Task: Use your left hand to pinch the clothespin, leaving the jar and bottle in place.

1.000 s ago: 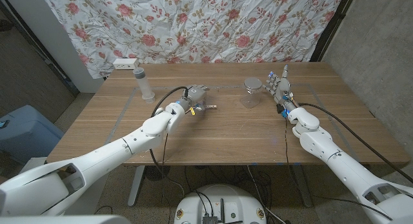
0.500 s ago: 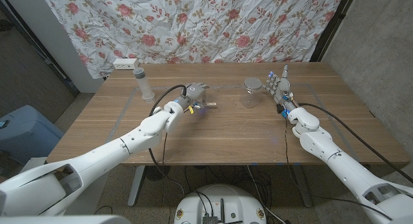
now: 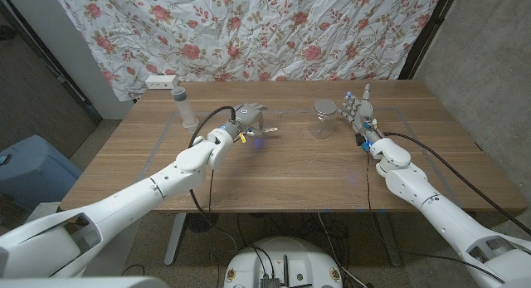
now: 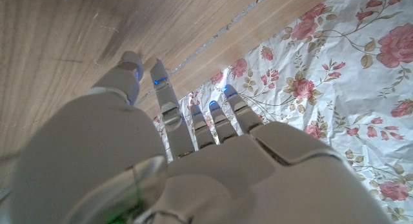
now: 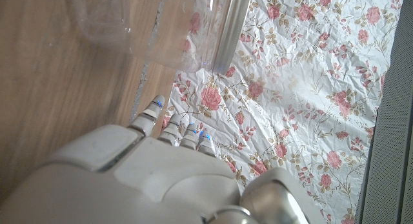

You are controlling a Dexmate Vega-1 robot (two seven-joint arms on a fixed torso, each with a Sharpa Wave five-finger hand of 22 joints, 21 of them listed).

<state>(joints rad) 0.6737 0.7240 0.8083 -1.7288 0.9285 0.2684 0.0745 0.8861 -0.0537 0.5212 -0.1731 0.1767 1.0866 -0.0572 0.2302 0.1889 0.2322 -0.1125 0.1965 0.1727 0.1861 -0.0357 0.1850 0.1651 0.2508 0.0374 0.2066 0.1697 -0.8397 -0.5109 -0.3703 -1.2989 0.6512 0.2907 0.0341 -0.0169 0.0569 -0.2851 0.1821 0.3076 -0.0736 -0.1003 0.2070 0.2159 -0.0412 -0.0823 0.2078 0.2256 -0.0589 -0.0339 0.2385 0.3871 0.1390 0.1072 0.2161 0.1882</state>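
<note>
The left robot hand point(image 3: 247, 122) pinches the clothespin point(image 3: 267, 131) above the surface point(image 3: 290, 168); jar point(image 3: 323, 119) and bottle point(image 3: 184, 107) stand untouched.

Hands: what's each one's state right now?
Left hand: holding the clothespin.
Right hand: open, holding nothing, beside the jar.

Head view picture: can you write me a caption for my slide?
The robot's left hand pinches a clothespin over a wooden table, between a bottle and a glass jar.
</note>
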